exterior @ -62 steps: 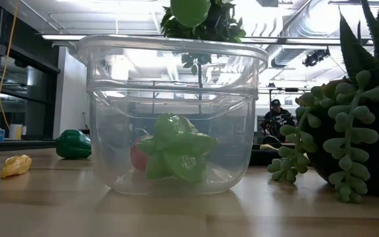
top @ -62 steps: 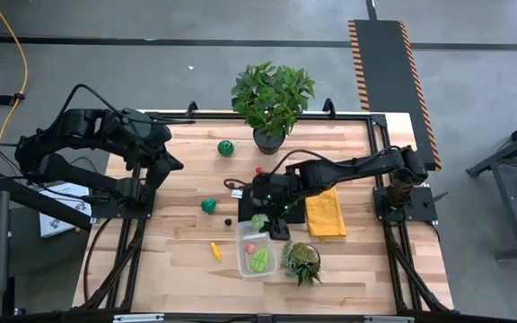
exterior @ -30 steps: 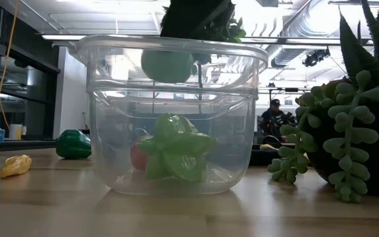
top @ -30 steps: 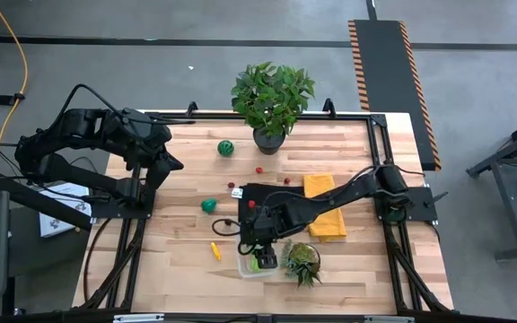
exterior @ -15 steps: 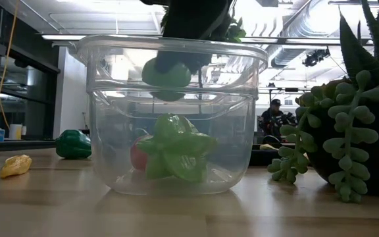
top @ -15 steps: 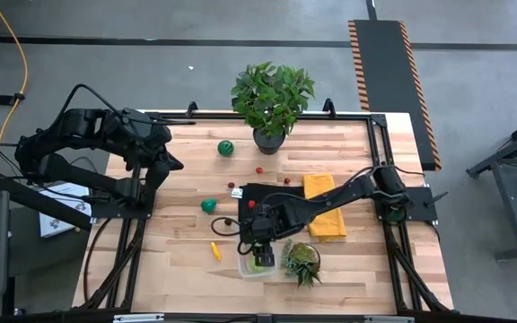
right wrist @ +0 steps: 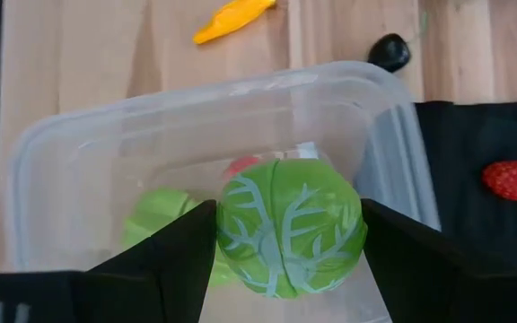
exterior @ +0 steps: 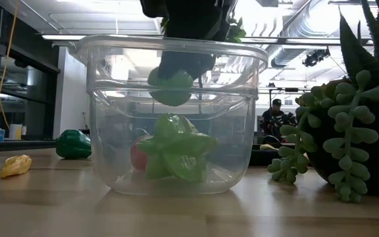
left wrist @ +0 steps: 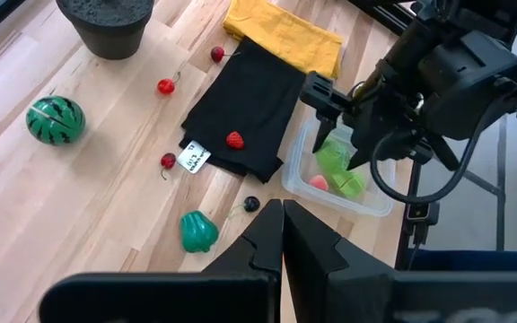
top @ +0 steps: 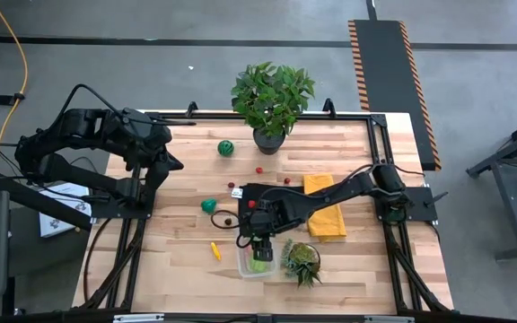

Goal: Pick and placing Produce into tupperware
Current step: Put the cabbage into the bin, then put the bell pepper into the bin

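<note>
The clear tupperware (top: 244, 266) stands near the table's front edge; it also shows in the low view (exterior: 170, 46) and the right wrist view (right wrist: 61, 161). A green star-shaped piece (exterior: 176, 155) and a red piece (exterior: 137, 157) lie on its bottom. My right gripper (top: 258, 247) is above it, shut on a round green cabbage-like piece (right wrist: 290, 224). A green pepper (top: 208, 205), a yellow stick (top: 215, 250), a striped green ball (top: 226, 148) and small berries (top: 259, 170) lie on the table. My left gripper (top: 164, 166) waits at the left edge, shut and empty. My right gripper pinches the round green piece by two opposite sides (right wrist: 227, 229) between its two fingers (right wrist: 169, 260). The fingers come from above, pointing down. The piece (exterior: 171, 87) hangs clear inside the tupperware's upper part, above the pieces on its bottom.
A spiky succulent (top: 302, 260) stands close to the tupperware's right. A black cloth (left wrist: 249, 108) with a red berry (left wrist: 233, 140) and a yellow cloth (top: 323, 211) lie behind it. A large potted plant (top: 272, 99) stands at the far edge.
My right gripper has gone down with the round green piece, which now hangs below the tupperware's rim, lower than a second ago. The fingers stay shut on it.
</note>
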`<state>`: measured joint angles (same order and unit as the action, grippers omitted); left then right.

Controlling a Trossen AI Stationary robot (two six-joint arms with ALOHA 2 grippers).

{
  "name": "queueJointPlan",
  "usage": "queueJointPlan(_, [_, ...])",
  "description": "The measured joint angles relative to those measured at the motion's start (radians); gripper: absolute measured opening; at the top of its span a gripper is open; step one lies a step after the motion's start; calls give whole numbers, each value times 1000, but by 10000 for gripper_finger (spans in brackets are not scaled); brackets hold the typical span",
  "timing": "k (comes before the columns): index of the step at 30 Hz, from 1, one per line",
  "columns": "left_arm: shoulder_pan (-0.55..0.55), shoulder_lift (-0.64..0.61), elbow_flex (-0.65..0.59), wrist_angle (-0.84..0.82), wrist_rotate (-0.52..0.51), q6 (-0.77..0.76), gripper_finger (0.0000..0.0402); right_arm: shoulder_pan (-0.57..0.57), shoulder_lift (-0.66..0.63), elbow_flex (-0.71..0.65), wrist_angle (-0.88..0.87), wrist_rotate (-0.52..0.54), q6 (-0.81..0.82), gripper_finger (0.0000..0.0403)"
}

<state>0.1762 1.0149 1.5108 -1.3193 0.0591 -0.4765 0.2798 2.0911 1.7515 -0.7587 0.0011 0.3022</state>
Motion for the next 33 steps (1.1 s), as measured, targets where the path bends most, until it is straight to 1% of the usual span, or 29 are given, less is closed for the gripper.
queueJointPlan(8, [0,0,0,0,0,9,1,1,0,0,-12,-9,-5,284])
queueJointPlan(15, [0,0,0,0,0,9,1,0,0,0,-12,-11,35,288])
queueJointPlan(20, [0,0,0,0,9,9,1,-25,-2,33,-16,-128,65,288])
queueJointPlan(23, [0,0,0,0,12,9,1,-41,-3,74,-38,-134,59,288])
queueJointPlan(26, [0,0,0,-1,25,9,1,-56,-4,143,-65,-116,35,281])
queueJointPlan(29, [0,0,0,-1,43,9,1,-72,-6,220,-116,-110,4,264])
queueJointPlan(33, [0,0,0,-1,45,9,1,-96,-6,327,-226,-86,-48,236])
